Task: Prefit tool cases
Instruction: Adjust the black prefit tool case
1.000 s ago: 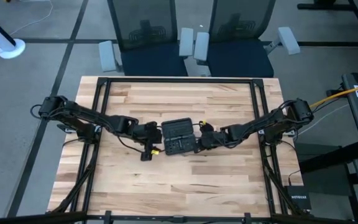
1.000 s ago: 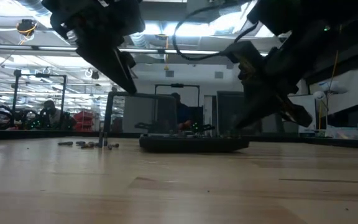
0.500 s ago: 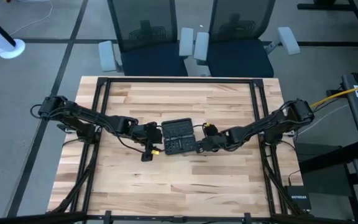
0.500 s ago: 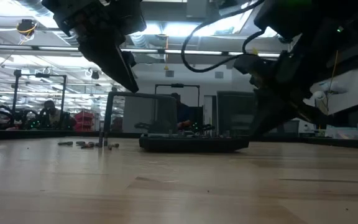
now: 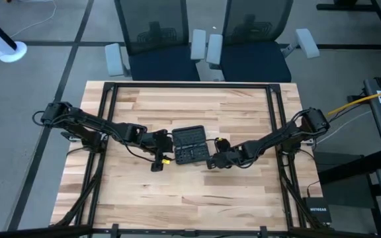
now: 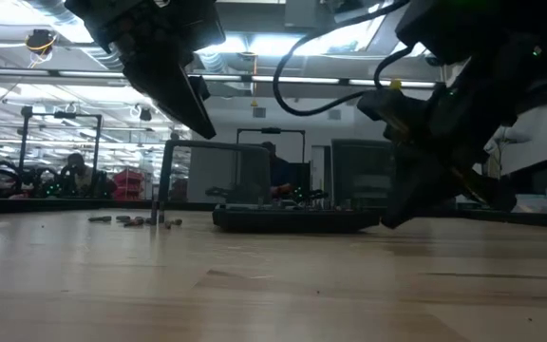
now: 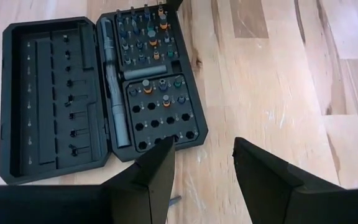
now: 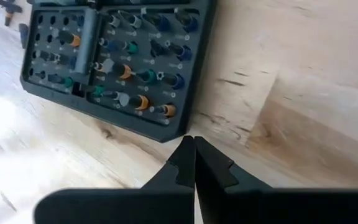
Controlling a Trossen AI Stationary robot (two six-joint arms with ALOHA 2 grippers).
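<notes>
The black tool case [image 5: 189, 145] lies open and flat on the wooden table, both halves down. In the left wrist view [image 7: 104, 93] one half shows empty slots; the other holds a driver handle and coloured bits. My left gripper [image 7: 201, 152] [image 5: 161, 151] is open and empty, raised left of the case. My right gripper [image 8: 194, 142] is shut, low over the table by the case's near right corner [image 5: 212, 160]. It holds nothing that I can see.
Several small loose bits [image 6: 136, 220] lie on the table left of the case, and one bit [image 7: 174, 200] lies under my left gripper. A black NETGEAR box [image 5: 316, 213] sits off the table's right near corner. Two chairs [image 5: 204, 39] stand behind the far edge.
My right gripper has moved toward the table's near edge and down, from beside the case's right side to its near right corner. The case and my left gripper have stayed put.
</notes>
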